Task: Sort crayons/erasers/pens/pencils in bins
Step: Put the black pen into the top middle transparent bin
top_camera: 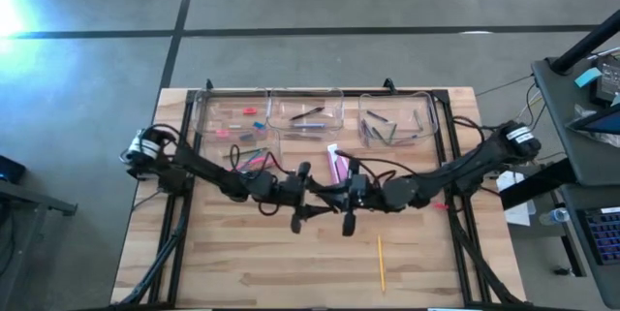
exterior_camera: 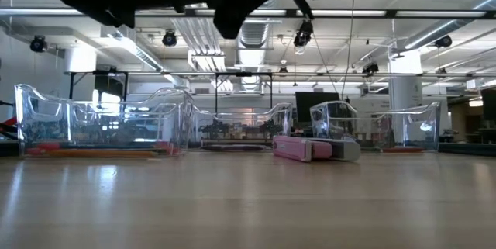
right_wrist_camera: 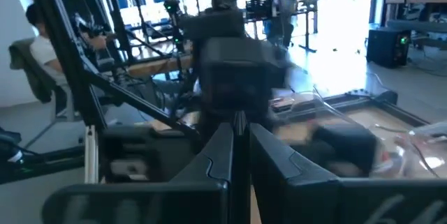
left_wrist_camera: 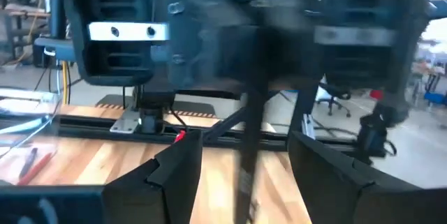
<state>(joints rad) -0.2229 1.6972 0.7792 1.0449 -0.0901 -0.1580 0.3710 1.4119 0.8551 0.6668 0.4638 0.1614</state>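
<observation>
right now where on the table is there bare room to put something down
Bare wood runs along the near edge of the table, left of the lone yellow pencil. Crowded: the far edge, lined with bins, and mid-table, where both tools meet by the pink eraser.

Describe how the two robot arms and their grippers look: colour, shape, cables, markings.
Both arms are dark, near black, built of jointed segments with black cables looping along them. Each shoulder end carries a white-and-black cylindrical part. The left gripper and right gripper each end in two slim dark fingers. Close up, the left fingers are flat, angular black plates.
</observation>
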